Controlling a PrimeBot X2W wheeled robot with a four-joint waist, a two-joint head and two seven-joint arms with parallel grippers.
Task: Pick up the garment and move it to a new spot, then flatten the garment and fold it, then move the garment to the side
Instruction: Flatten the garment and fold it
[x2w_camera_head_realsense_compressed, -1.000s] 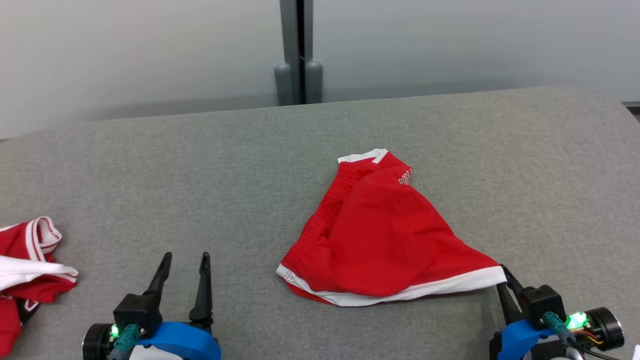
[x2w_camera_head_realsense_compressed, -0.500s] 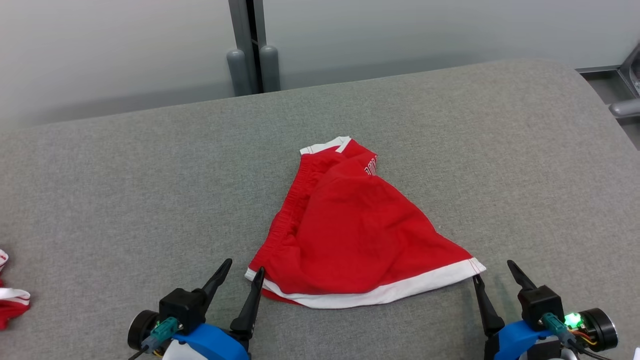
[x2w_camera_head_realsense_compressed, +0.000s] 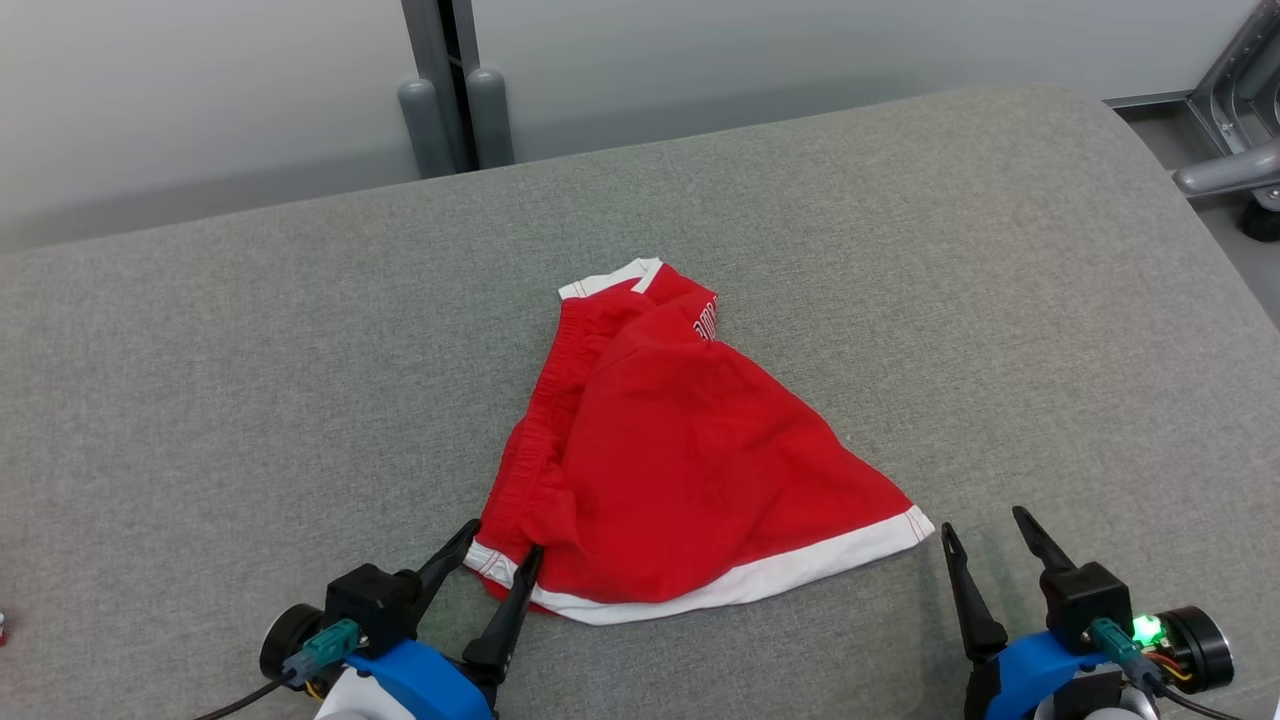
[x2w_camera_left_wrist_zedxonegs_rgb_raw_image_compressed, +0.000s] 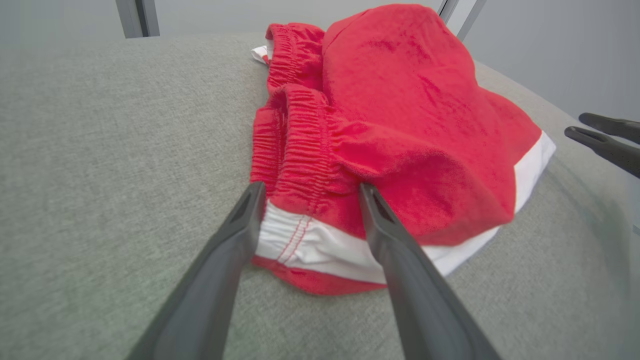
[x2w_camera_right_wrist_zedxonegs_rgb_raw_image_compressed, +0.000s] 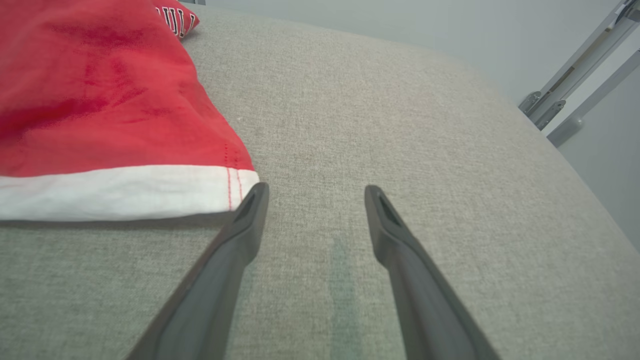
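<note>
Where the garment (x2w_camera_head_realsense_compressed: 680, 460) lies, left gripper (x2w_camera_head_realsense_compressed: 502, 538) straddling its corner

Red shorts (x2w_camera_head_realsense_compressed: 680, 470), white lettering (x2w_camera_right_wrist_zedxonegs_rgb_raw_image_compressed: 181, 22), partly readable, "ULL"

Grey fabric surface (x2w_camera_head_realsense_compressed: 250, 350) (rounded corners) before a pale wall (x2w_camera_head_realsense_compressed: 200, 90).

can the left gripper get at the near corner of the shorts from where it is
Probably yes: the left gripper is open and straddles the white-hemmed corner of the shorts, with nothing in the way.
</note>
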